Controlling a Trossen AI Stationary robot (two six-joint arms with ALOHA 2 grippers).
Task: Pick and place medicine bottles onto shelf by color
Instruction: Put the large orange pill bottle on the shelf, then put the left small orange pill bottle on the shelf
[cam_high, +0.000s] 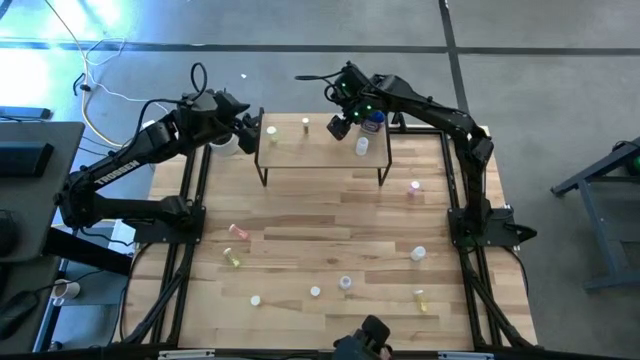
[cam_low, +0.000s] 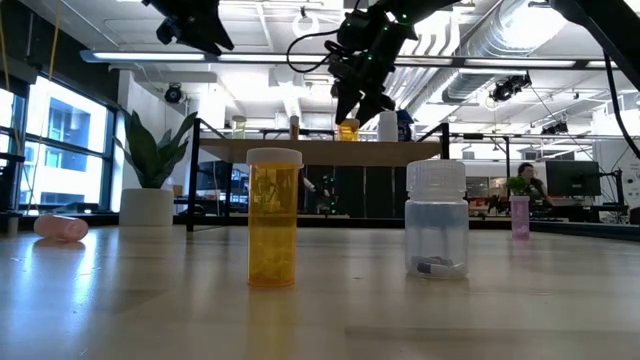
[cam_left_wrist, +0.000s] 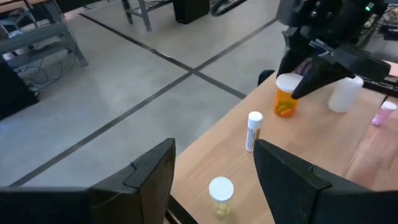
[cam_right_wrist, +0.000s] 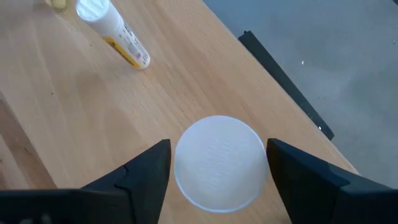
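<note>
the right gripper (cam_high: 340, 127) is hovering over the shelf (cam_high: 322, 160), its fingers (cam_right_wrist: 146, 171) standing apart on either side of an orange bottle's white cap (cam_right_wrist: 218, 163), not touching it. a slim white-capped vial (cam_right_wrist: 114, 30) is standing nearby on the shelf. the left gripper (cam_high: 252, 128) is waiting at the shelf's left end, jaws apart, near a small yellow bottle (cam_left_wrist: 221, 195). other bottles are lying scattered on the table (cam_high: 330, 235).
</note>
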